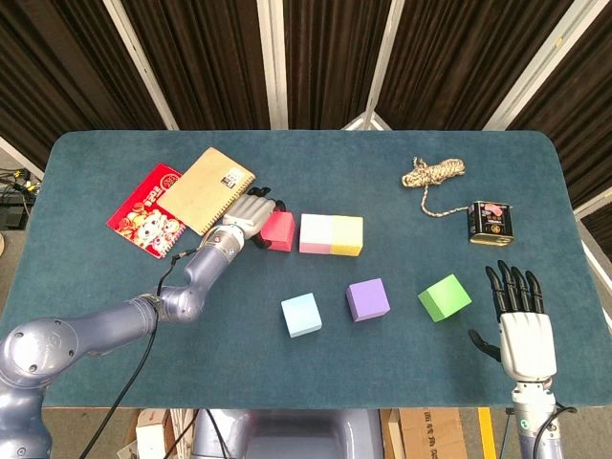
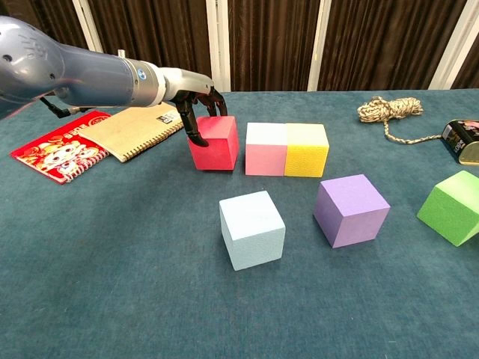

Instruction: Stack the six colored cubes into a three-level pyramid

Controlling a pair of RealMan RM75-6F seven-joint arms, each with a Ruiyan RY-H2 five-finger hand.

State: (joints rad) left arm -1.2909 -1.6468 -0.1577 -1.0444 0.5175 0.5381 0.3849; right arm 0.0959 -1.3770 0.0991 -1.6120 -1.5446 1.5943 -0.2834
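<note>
My left hand grips the red cube, which is held just above the table, just left of the pink cube. Pink and yellow cube stand side by side, touching. In front lie the light blue cube, the purple cube and the green cube, all apart. My right hand hovers open near the front right edge, right of the green cube, holding nothing.
A tan notebook overlaps a red booklet at the left. A coiled rope and a small tin lie at the far right.
</note>
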